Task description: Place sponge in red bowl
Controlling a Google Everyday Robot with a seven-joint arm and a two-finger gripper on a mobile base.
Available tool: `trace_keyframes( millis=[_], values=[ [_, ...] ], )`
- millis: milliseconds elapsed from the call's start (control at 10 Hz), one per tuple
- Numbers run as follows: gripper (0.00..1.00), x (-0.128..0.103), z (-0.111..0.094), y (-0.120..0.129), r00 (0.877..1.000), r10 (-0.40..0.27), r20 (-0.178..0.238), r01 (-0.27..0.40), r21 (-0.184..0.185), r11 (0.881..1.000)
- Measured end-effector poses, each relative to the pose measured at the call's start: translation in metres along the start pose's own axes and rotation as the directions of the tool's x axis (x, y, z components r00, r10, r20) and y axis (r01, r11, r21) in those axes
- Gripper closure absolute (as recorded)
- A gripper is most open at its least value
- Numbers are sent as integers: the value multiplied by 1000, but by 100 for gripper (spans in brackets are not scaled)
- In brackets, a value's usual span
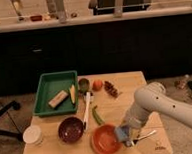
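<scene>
1. Jaws of the gripper (125, 134) clamp the small blue-grey soft sponge (122, 133), at the round glossy orange-red bowl's (102, 142) three o'clock rim
2. Carrying step; next, shift toward nine o'clock, then release

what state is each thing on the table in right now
gripper: low at the red bowl's right rim, holding the sponge
sponge: in the gripper, over the bowl's right edge, not yet released
red bowl: upright, nothing resting inside
purple bowl: upright, looks empty
green tray: holds two pale items
white cup: upright
</scene>
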Motion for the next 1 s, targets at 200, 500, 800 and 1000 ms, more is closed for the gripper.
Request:
trace_keyframes(
  millis=[200,500,800,1000],
  values=[
    [98,-3,0,1,1000,-15,-5,15,2,1000],
    [98,-22,6,-4,997,-79,-12,79,-5,997],
    [98,-49,16,-11,987,-162,0,161,-25,987],
    [98,-57,21,-10,971,-240,8,240,-36,970]
  ],
)
